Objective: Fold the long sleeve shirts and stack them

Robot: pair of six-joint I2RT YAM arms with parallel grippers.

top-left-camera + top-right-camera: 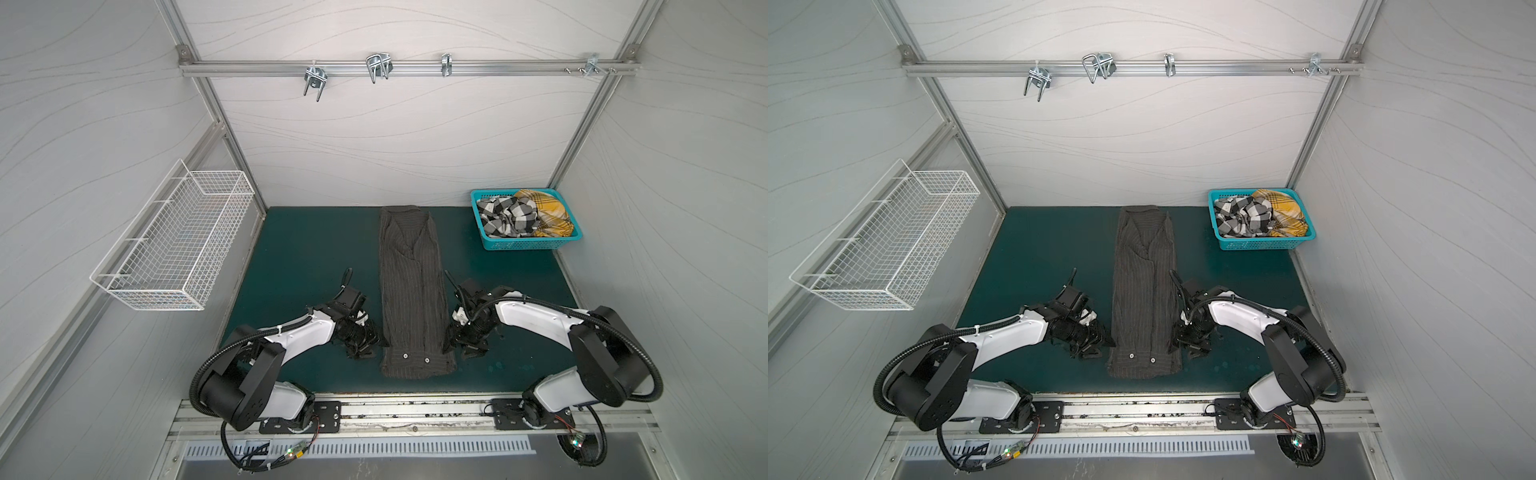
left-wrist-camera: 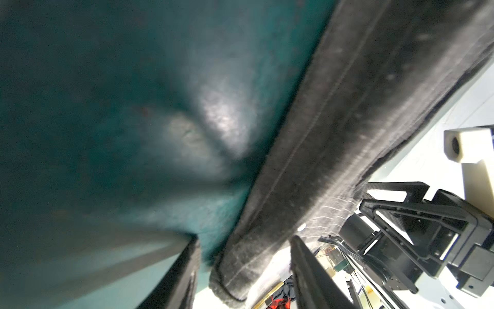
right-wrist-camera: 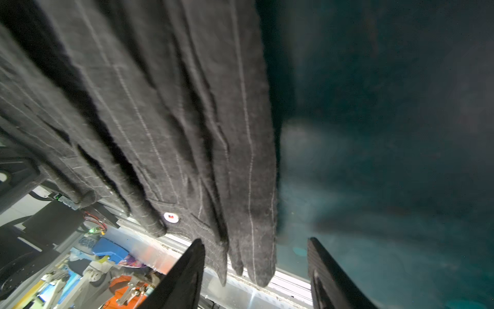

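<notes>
The dark charcoal pinstriped long sleeve shirt (image 1: 409,286) (image 1: 1144,286) lies on the green mat (image 1: 307,257), folded lengthwise into a narrow strip. My left gripper (image 1: 368,347) is low at the left side of its near end. In the left wrist view the left gripper (image 2: 245,238) is open, with the shirt's rolled edge (image 2: 307,149) between its fingers. My right gripper (image 1: 453,340) is at the right side of the near end. The right wrist view shows the right gripper (image 3: 255,240) open around the hem corner (image 3: 254,256). The check shirt (image 1: 505,218) and the yellow plaid shirt (image 1: 544,212) lie crumpled in the teal basket.
The teal basket (image 1: 525,245) stands at the mat's far right corner. A white wire basket (image 1: 174,245) hangs on the left wall. A rail with metal hooks (image 1: 376,66) crosses the back wall. The arm bases sit on a metal rail (image 1: 415,415) along the mat's near edge.
</notes>
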